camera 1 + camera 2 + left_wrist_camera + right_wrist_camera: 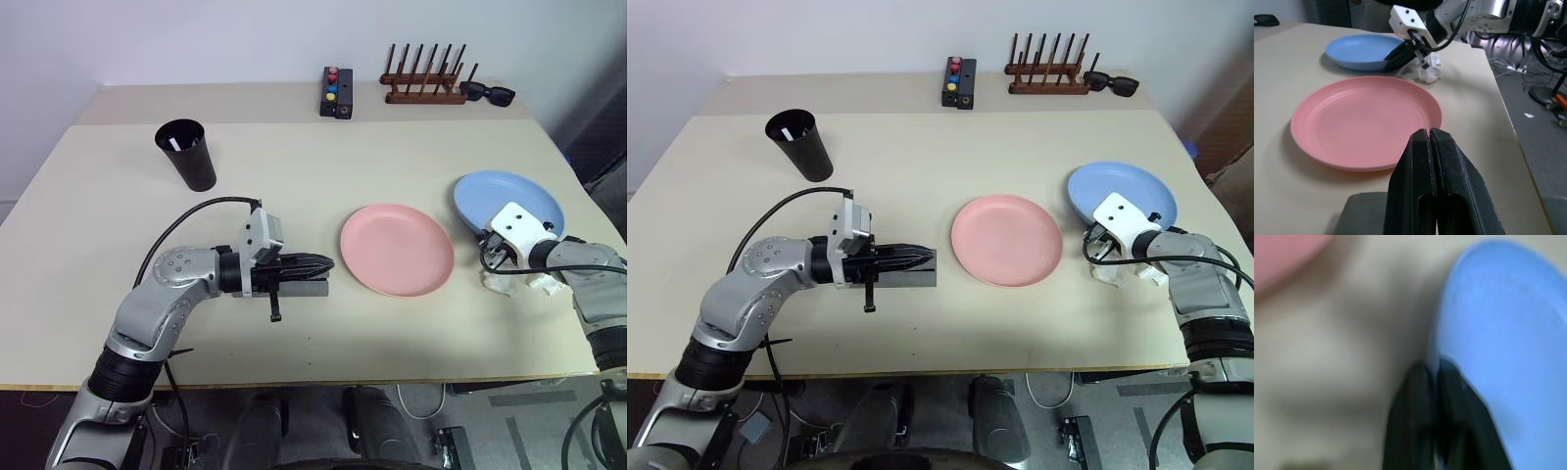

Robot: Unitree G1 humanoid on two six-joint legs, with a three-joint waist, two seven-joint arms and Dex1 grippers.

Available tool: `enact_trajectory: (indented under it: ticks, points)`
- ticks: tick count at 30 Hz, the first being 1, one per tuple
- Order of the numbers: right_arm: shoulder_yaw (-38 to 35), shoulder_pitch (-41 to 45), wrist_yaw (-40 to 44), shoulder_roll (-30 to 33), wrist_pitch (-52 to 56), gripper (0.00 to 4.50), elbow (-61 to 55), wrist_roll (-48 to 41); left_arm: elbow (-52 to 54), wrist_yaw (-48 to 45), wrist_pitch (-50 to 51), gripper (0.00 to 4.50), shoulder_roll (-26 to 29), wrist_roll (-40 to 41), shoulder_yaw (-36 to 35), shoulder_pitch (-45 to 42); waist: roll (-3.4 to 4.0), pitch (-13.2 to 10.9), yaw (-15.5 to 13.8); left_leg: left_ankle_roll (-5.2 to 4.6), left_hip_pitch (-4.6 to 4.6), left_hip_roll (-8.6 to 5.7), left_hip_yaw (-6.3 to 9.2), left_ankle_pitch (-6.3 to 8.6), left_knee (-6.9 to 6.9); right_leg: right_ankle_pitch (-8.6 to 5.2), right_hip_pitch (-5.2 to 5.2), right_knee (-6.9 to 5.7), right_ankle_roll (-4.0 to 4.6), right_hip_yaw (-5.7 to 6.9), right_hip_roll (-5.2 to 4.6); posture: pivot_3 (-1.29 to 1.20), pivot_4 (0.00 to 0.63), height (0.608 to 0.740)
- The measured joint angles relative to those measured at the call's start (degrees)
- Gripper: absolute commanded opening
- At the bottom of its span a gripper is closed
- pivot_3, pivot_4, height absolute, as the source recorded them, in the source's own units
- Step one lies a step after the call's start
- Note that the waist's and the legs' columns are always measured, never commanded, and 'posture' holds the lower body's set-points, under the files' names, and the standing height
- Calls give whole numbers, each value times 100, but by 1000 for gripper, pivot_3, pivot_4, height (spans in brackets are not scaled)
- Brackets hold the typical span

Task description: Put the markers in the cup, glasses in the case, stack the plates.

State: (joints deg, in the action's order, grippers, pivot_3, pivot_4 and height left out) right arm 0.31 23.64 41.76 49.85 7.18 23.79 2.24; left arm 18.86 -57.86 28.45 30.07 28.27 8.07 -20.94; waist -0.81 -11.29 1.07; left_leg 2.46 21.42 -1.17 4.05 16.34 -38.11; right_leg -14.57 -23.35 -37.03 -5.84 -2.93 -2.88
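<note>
On the table (pixel 118 215), plates unstacked: my right gripper (pixel 1434 382) pinches the blue plate (pixel 514 196) rim; pink plate (pixel 397 249) waits; left gripper (pixel 1429 147) shut, empty, over the grey case (pixel 916 266); white marker in cup (pixel 186 152).

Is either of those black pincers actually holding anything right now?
Yes. The right pincer pinches the blue plate by its near rim. The left pincer holds nothing.
</note>
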Motion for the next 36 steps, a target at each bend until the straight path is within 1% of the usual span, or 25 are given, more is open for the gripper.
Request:
enact_trajectory:
  ticks: [5,7,9,12,14,16,21,25,28,31,32,33,34,35,36]
  points:
    - [-2,-74,-91,92,-158,63,-446,203,-34,27,-59,0,60,-23,-2,-3,1,-1,9,0,1,0,-1,0,1,0,-3,0,0,0,1,0,150,735]
    - [-27,-155,33,210,-210,63,-1035,165,-199,74,-147,0,84,-95,-33,-16,4,-1,16,0,1,2,-1,0,2,0,-6,-2,0,-1,4,0,150,735]
    - [-176,-305,371,322,-98,63,-1914,-157,-483,150,-250,0,97,-193,-98,-91,5,-2,8,0,2,4,5,0,3,0,-6,-3,0,0,10,0,150,735]
    - [-361,-656,961,367,400,63,-3440,-963,-827,217,-406,0,133,-284,-263,-267,3,-2,-15,0,5,8,36,0,3,0,-3,0,0,8,13,0,150,735]
    - [-286,-956,1223,358,803,63,-4207,-1373,-1002,215,-519,0,184,-337,-325,-344,3,-2,-36,0,8,5,43,0,3,-1,-1,2,-1,9,5,0,150,735]
    - [-108,-1164,1332,341,1114,63,-4656,-1557,-1106,209,-547,0,225,-394,-376,-360,3,-2,-38,0,9,3,40,0,2,-2,-1,5,-3,9,-7,0,150,735]
    - [211,-1644,1186,347,1288,63,-4966,-1183,-1168,174,-643,0,234,-403,-439,-362,0,-3,-40,0,10,1,36,0,-2,-4,3,15,-2,9,-14,0,150,735]
    - [322,-1791,1093,431,1238,63,-4969,-806,-1165,175,-645,0,233,-403,-438,-361,0,-3,-36,0,9,0,36,0,-1,-4,3,14,-2,9,-7,0,150,735]
    - [323,-1832,1111,435,1277,63,-5080,-799,-1165,177,-646,0,219,-403,-437,-361,0,-3,-29,0,8,1,37,0,-1,-3,2,12,-3,9,-3,0,150,735]
    - [351,-1807,1153,403,1475,1059,-5241,-861,-1166,178,-647,0,180,-404,-436,-361,0,-3,-33,0,9,2,39,0,-1,-3,2,13,-3,10,-2,0,150,735]
    - [356,-1783,1155,396,1541,1592,-5255,-885,-1166,177,-648,0,168,-405,-435,-361,0,-3,-34,0,9,2,39,0,-1,-3,2,13,-3,10,-2,0,150,735]
    - [356,-1754,1147,389,1570,2007,-5257,-887,-1166,177,-648,0,160,-405,-435,-361,-1,-3,-34,0,9,1,38,0,-1,-3,2,13,-3,10,-3,0,150,735]
    - [356,-1719,1132,380,1567,2588,-5257,-877,-1166,177,-649,0,159,-406,-435,-361,-1,-3,-33,0,9,1,38,0,-1,-3,2,14,-3,10,-3,0,150,735]
    - [355,-1673,1092,374,1546,2990,-5257,-845,-1166,177,-649,0,155,-407,-435,-361,0,-3,-30,0,9,1,38,0,-1,-3,2,13,-3,10,-3,0,150,735]
    - [337,-1629,1062,376,1525,2990,-5257,-811,-1166,177,-649,0,147,-407,-434,-362,0,-3,-31,0,9,1,38,0,-1,-3,2,13,-3,10,-3,0,150,735]
